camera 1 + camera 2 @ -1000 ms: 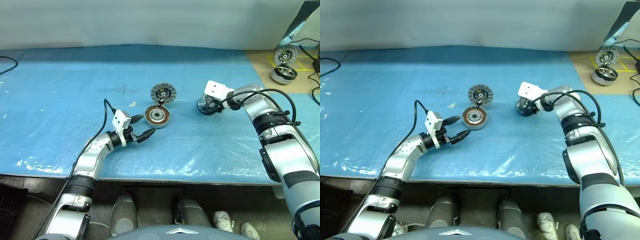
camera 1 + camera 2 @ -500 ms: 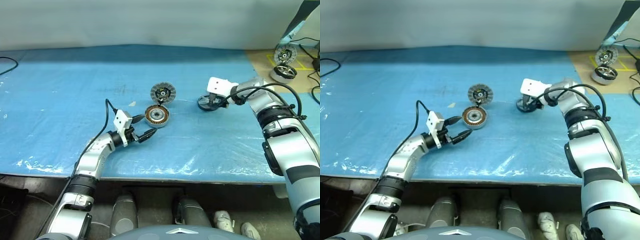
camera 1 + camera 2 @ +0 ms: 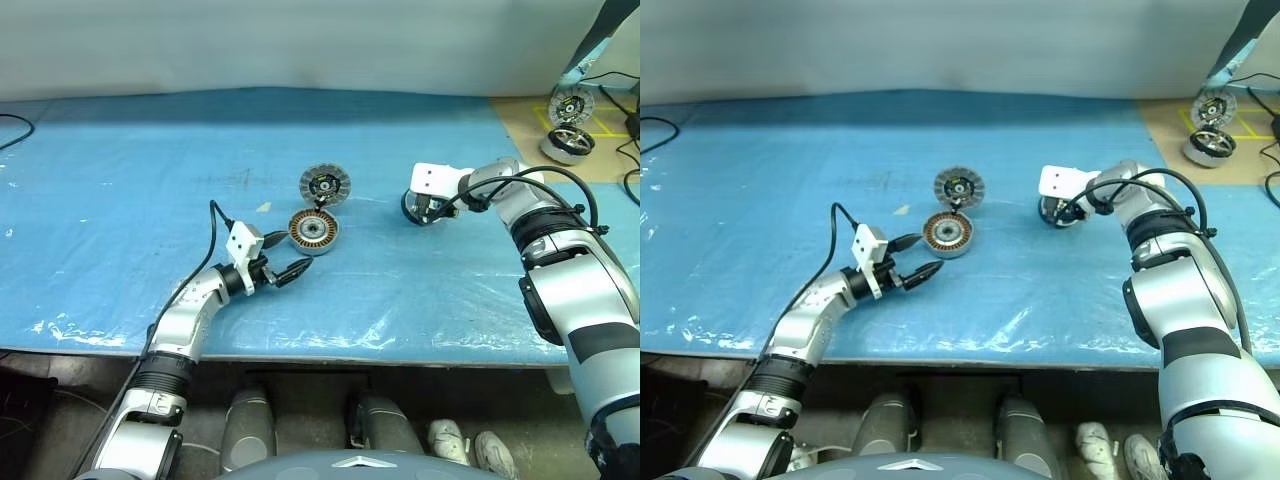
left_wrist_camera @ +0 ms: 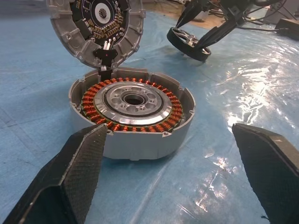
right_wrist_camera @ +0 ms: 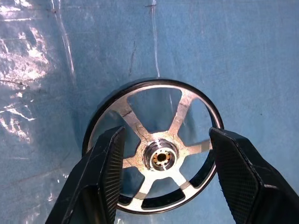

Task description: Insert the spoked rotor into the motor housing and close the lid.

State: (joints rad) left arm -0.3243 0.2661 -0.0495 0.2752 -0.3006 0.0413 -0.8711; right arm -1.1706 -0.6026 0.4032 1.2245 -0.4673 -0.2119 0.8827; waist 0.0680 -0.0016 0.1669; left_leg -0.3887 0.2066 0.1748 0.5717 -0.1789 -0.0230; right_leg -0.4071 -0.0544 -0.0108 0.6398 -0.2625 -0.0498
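We see the rotor (image 5: 159,149) tipped at a slant over the blue sheet of the desk (image 3: 120,180), off to the right of the housing (image 3: 314,231), well apart from it, with bare blue sheet between them. Our right gripper (image 5: 161,172) stands over the rotor, its jaws spread to either side of the rim; whether the pads press the rim we cannot tell. Its wrist block hides most of the rotor in the head views.

The housing sits near the middle of the desk, copper windings up, with the lid (image 3: 326,185) tilted up just behind it, apparently joined by a short dark link. Our left gripper (image 3: 290,258) hovers just beside the housing's near-left side, jaws released and wide, holding nothing.

Open sheet stretches left and toward the near edge. At the far right corner, two more wheel-like parts (image 3: 568,125) rest on brown board, too small to make out.
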